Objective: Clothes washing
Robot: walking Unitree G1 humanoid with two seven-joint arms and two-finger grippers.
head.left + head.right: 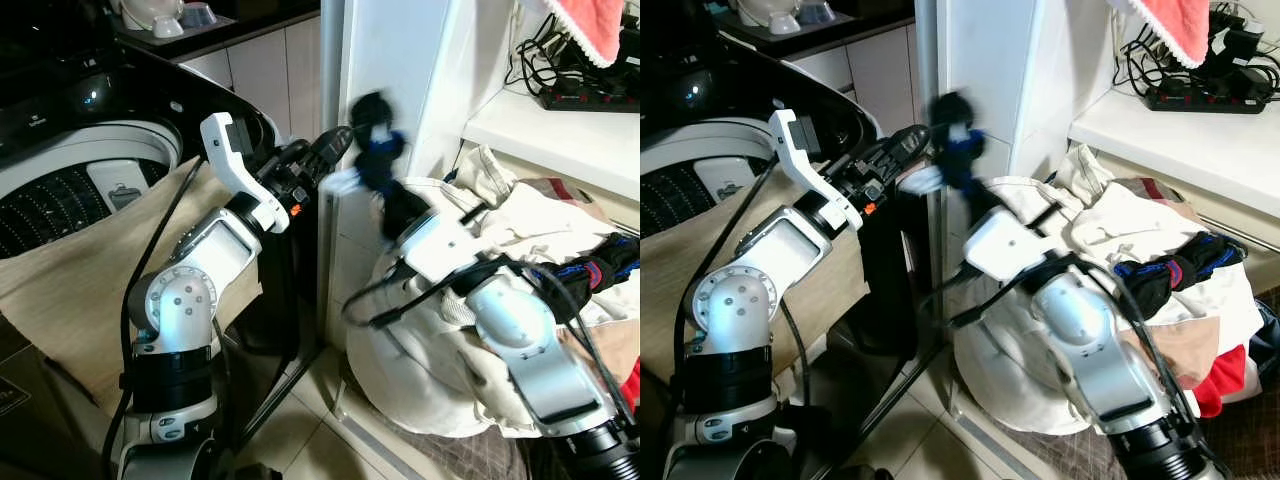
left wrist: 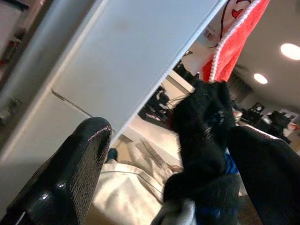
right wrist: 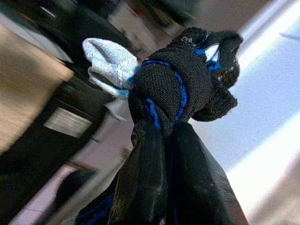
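The washer [image 1: 70,190] stood open on the robot's left, its drum dark and a tan cloth [image 1: 80,290] draped over its front edge. A white post [image 1: 385,90] rose between the washer and the laundry pile [image 1: 480,300], which lay heaped on the right below a white shelf [image 1: 1180,135] carrying a power strip [image 1: 1215,98]. A red towel [image 1: 1180,25] hung above the shelf.

The right arm reached up from over the pile, and the right pincer [image 3: 164,154] was closed tight on a dark sock [image 3: 180,89] with blue trim, bunched into a knot above the fingertips, a pale sock [image 3: 110,61] tucked against it. The bundle hung in the air just in front of the post, blurred in the head views.

The left pincer [image 2: 168,164] stood wide open, holding nothing, its two fingers [image 2: 70,178] spread either side of the dark sock. In the head views its tip lay just beside the bundle, on the washer side.

So the clothes sat between the two pincers, the left one nearer the drum. The bundle's long axis ran roughly upright, sticking out beyond the right fingertips. I judged a handover was next: the left would close on the bundle, then swing leftward to the drum. The post stood close behind, while the space above the washer looked free.
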